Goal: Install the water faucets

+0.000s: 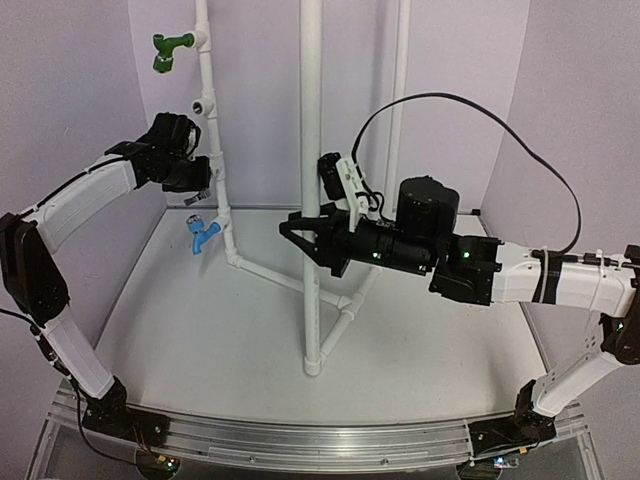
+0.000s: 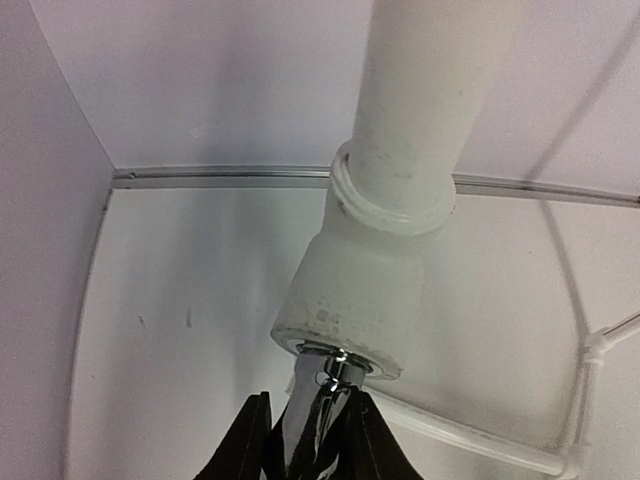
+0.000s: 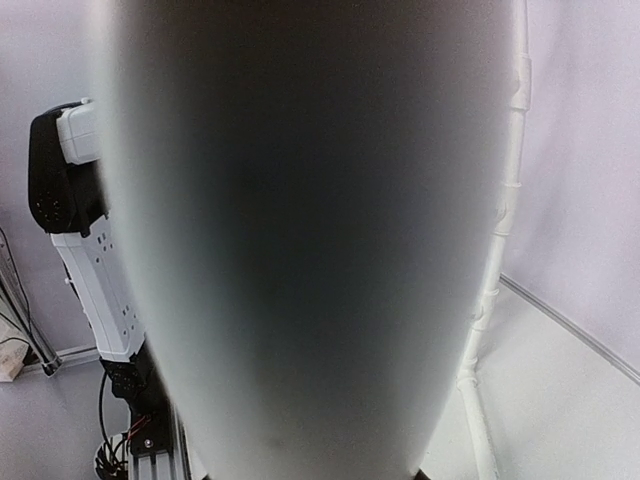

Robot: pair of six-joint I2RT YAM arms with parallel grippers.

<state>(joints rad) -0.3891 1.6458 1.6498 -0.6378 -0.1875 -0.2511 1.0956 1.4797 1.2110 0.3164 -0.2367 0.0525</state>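
Top view first: the green faucet is on the thin pipe at the upper left of the frame. The blue faucet sits lower on the same pipe, left of center. Between them the left fingers are right up against that pipe, with the silver faucet poking out just below. The right fingers sit around the thick pipe mid-frame. My guess is they're steadying the whole frame on the desk while the other arm pushes.

Left wrist view: the fingers are pinched tight on the silver faucet at bottom center, and its chrome stem is just entering the white socket. It looks lined up with the socket so it goes in straight.

Right wrist view: the thick pipe fills nearly everything and it's blurry. Can't tell if those fingers actually clamp it or just straddle it.
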